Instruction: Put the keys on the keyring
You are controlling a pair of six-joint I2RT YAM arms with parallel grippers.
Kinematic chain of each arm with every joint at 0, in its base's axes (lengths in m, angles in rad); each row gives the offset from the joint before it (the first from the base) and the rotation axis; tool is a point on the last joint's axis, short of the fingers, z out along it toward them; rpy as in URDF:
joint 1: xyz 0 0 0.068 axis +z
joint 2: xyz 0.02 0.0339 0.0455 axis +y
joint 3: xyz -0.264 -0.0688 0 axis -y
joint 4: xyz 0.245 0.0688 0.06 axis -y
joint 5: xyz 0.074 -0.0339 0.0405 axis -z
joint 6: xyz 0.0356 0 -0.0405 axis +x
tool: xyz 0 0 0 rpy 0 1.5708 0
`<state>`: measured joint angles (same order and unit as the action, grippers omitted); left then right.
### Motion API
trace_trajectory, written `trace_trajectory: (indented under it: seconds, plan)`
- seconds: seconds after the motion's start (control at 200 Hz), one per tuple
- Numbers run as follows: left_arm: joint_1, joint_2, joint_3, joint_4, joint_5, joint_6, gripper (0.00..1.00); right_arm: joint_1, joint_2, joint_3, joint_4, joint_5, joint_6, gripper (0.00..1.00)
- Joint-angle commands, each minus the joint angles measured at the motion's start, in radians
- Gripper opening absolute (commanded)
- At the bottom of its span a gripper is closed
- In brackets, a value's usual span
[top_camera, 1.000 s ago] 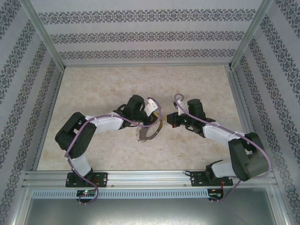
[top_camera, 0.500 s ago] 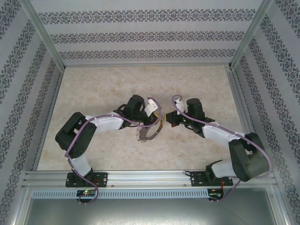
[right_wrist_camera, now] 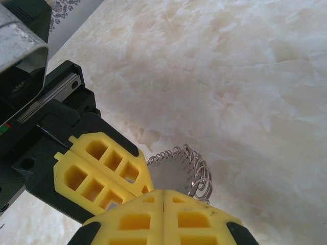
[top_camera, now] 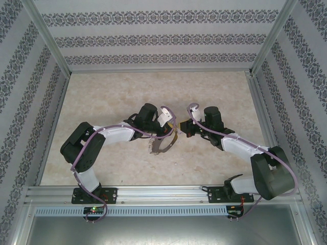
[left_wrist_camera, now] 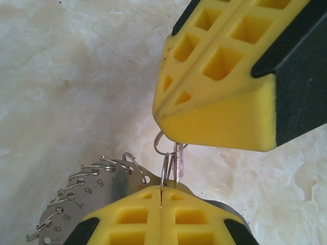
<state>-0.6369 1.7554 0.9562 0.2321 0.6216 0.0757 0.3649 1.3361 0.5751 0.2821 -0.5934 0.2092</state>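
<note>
The keyring (top_camera: 161, 145) is a grey numbered hoop fringed with small silvery loops (left_wrist_camera: 110, 163). It hangs tilted just above the table, with my left gripper (top_camera: 172, 133) shut on its rim; in the left wrist view that gripper (left_wrist_camera: 161, 190) pinches the plate's edge. My right gripper (top_camera: 182, 128) is shut a small gap away from the left one. From its fingertips (left_wrist_camera: 204, 127) a thin silvery key (left_wrist_camera: 179, 155) and a small ring hang down to the hoop's rim. The right wrist view has my right gripper (right_wrist_camera: 163, 193) just over the keyring (right_wrist_camera: 173, 173), beside the left fingers (right_wrist_camera: 102, 168).
The table (top_camera: 112, 97) is pale marbled stone, boxed in by patterned walls (top_camera: 153, 41) and a metal frame rail (top_camera: 153, 193) at the near edge. Both arms meet near the table's middle.
My right gripper has risen a little, still close to the left gripper and the hoop's rim. The left arm and keyring have hardly moved.
</note>
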Motion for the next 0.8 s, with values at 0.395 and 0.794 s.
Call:
trace_trajectory:
  seconds: [0.395,0.794]
  plan:
    - [-0.016,-0.007,0.028,-0.007,0.029,0.040,0.00,0.005,-0.162,-0.110,-0.021,0.041,-0.024,0.00]
    - [-0.017,-0.016,0.033,-0.013,0.034,0.036,0.00,0.027,-0.076,-0.082,0.040,0.019,-0.026,0.00]
